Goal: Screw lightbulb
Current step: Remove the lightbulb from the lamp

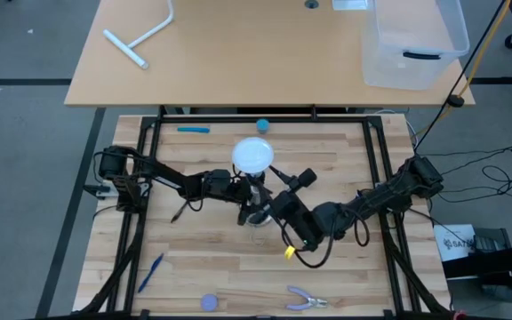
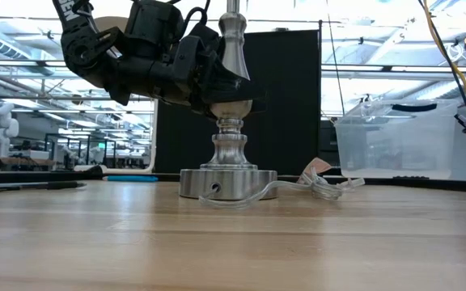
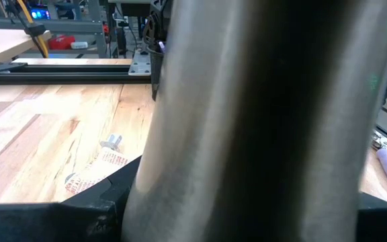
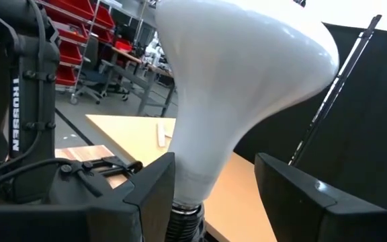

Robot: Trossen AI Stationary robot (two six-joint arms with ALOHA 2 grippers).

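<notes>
Even overhead light falls on the bench (image 1: 238, 258), shadows soft. The low view's bright background silhouettes the arm; the stand (image 3: 261, 121) fills the left wrist view, blurred.

— Where's the lightbulb (image 1: 254, 154) on my feed?
— Mid-table, nearer the far edge. White frosted globe up, upright, tapering to a silvery screw neck at the btm.
— Neck seated?
— Can't tell from here; threads only partly visible.
</notes>
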